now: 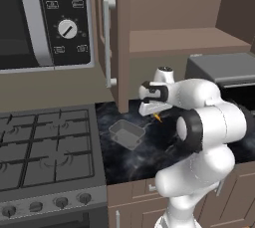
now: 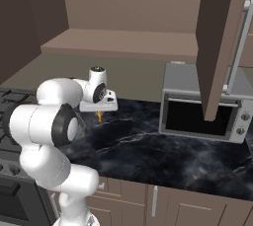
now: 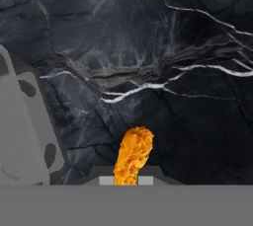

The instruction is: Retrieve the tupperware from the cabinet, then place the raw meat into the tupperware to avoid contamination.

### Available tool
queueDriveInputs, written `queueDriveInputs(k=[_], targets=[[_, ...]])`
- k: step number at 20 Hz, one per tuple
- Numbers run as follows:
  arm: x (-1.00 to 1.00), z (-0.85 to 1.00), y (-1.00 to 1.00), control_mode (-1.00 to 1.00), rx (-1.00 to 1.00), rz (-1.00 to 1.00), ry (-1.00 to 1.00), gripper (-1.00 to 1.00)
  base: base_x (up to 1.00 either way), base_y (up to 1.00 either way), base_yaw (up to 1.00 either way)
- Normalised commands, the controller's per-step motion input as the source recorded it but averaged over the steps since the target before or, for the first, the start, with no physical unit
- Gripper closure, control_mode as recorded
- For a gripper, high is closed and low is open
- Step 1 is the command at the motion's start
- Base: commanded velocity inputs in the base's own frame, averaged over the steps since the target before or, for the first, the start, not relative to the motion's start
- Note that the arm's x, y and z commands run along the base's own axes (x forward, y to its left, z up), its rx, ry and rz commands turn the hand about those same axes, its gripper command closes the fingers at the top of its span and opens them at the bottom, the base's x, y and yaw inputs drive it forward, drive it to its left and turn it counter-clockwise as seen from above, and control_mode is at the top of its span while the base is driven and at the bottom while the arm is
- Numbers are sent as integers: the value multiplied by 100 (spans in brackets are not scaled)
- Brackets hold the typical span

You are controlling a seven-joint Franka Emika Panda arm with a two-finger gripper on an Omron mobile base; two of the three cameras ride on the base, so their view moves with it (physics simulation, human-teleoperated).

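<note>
The fingers [image 3: 126,180] are nearly closed on the small orange sliver of raw meat [image 3: 132,155], hanging above the dark marble bench [image 1: 149,157] — carry it level over the translucent grey plastic tupperware [image 1: 126,134] near the bench's left edge, then lower before releasing.

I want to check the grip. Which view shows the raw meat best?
The hand view: the raw meat is large and sharp, rising between the jaws above the dark counter. Both base views show a tiny orange sliver under the gripper.
</note>
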Motion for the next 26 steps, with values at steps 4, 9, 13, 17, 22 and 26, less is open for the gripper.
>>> queueDriveInputs(k=[4,9,13,17,22,26], targets=[[-30,28,22,-100,0,-3,-5,100,0,0,0],[-31,25,18,-100,0,-4,-7,100,0,0,0],[-33,25,18,-100,0,-4,-6,100,0,0,0],[-32,29,23,-100,0,-5,-4,100,0,0,0],[-30,30,30,-100,0,-4,-2,100,0,0,0],[-26,8,34,-100,0,-1,0,100,0,0,0]])
